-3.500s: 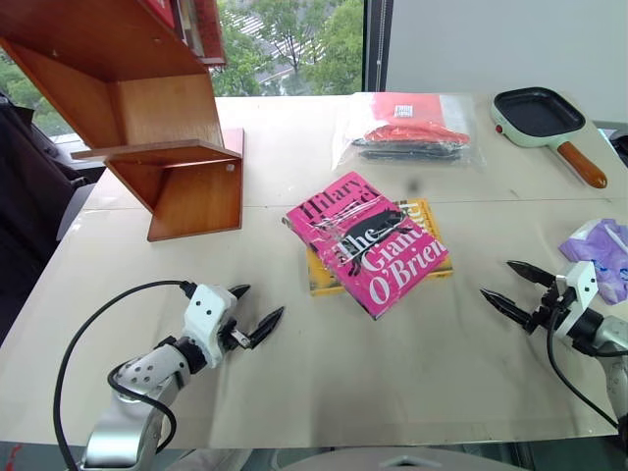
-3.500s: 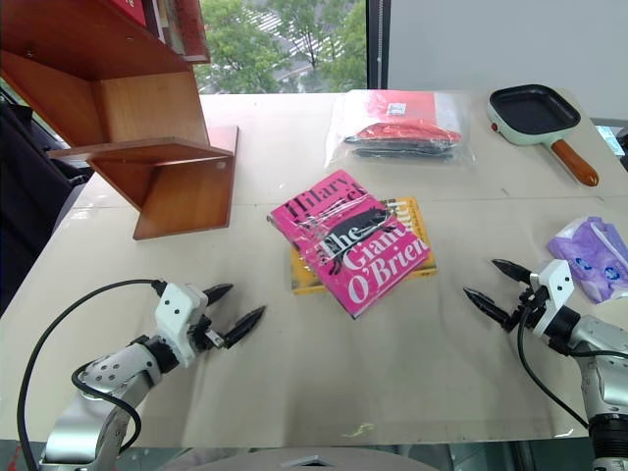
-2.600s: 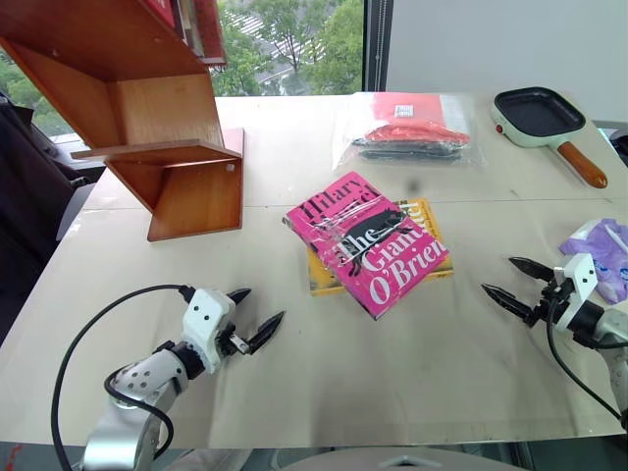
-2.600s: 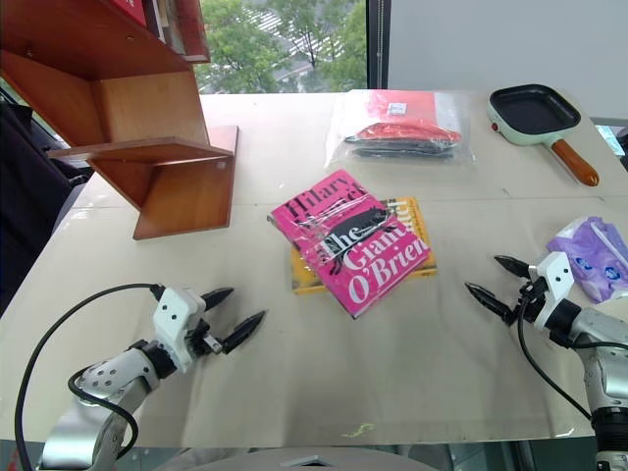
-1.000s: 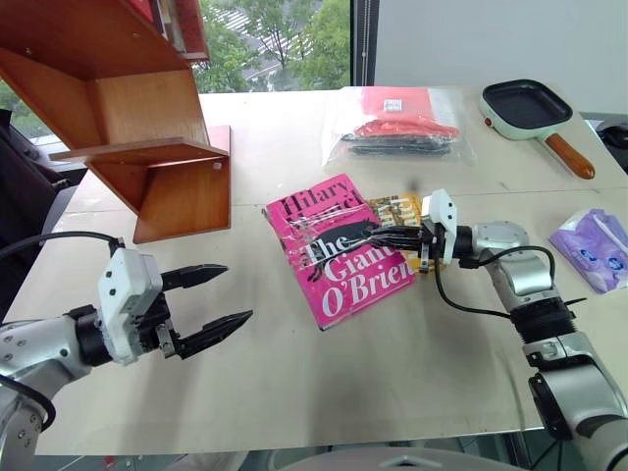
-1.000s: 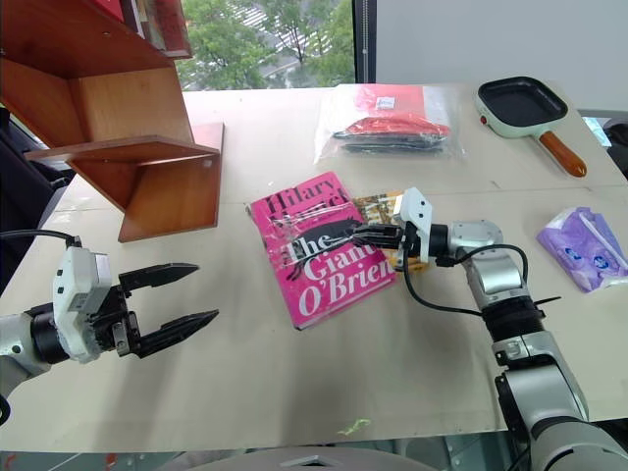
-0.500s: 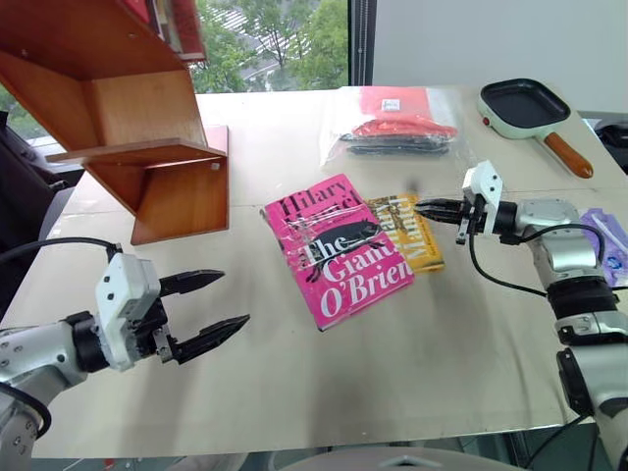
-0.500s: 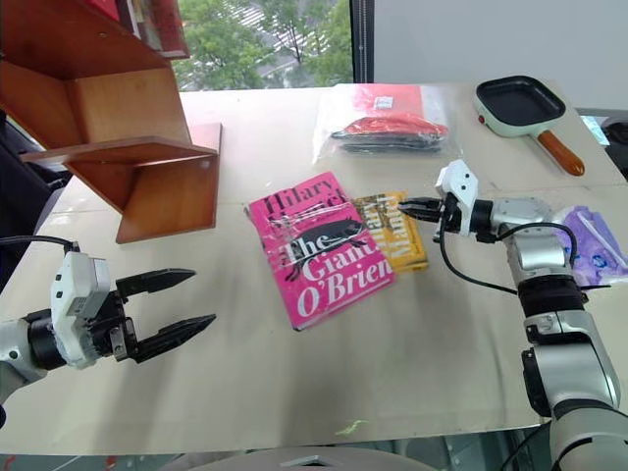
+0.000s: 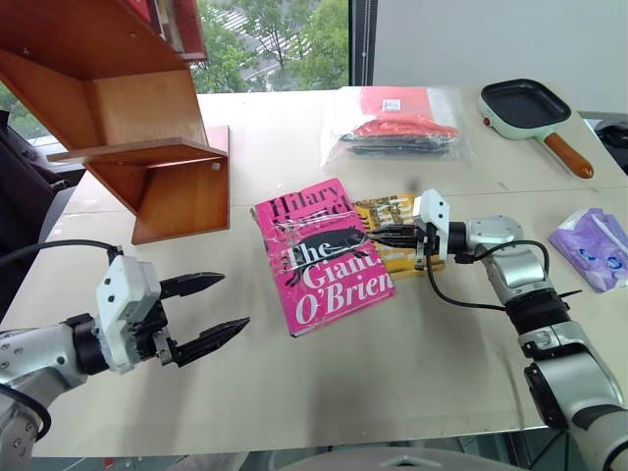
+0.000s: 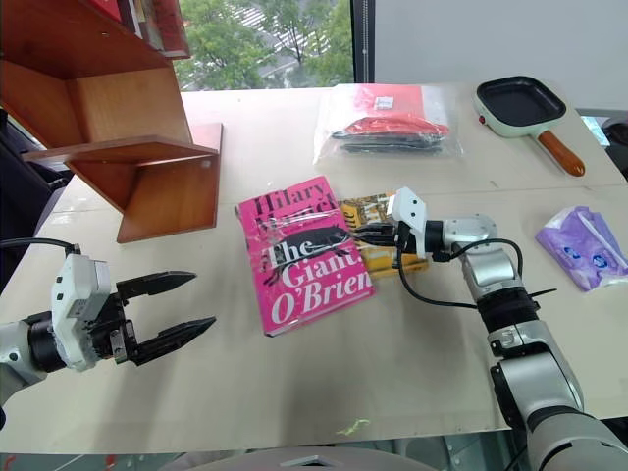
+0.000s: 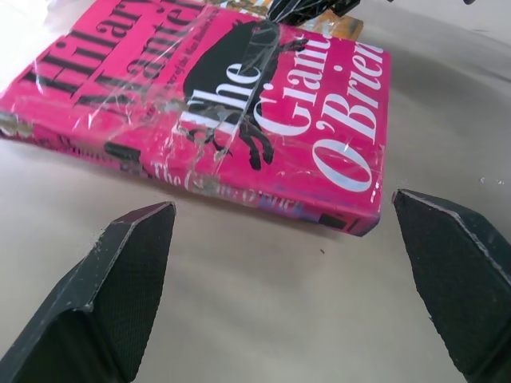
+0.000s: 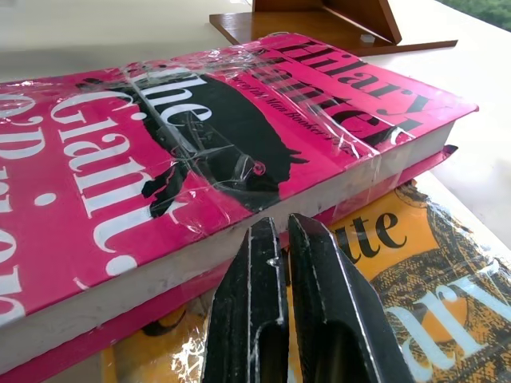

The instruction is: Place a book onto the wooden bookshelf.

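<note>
The hot-pink book point(image 9: 324, 257) lies flat in the middle of the table, partly on top of a smaller yellow book point(image 9: 391, 209). My right gripper point(image 9: 377, 235) is shut, and its tips rest on the yellow cover against the pink book's page edge point(image 12: 200, 255). My left gripper point(image 9: 234, 300) hovers open to the left of the book, nothing between its fingers point(image 11: 120, 295); the book's spine point(image 11: 239, 191) faces it. The wooden bookshelf point(image 9: 167, 167) stands at the far left of the table.
A clear bag point(image 9: 397, 123) of red and black items lies at the back. A green-rimmed pan point(image 9: 535, 108) sits at the back right. A purple packet point(image 9: 589, 245) lies near the right edge. The left arm's black cable point(image 9: 49, 250) loops above the table.
My right gripper, which had drawn back to the right, has returned to the pink book's right edge. The book has slid and turned to the left, uncovering more of the yellow book. The left gripper rose earlier and has since stayed put.
</note>
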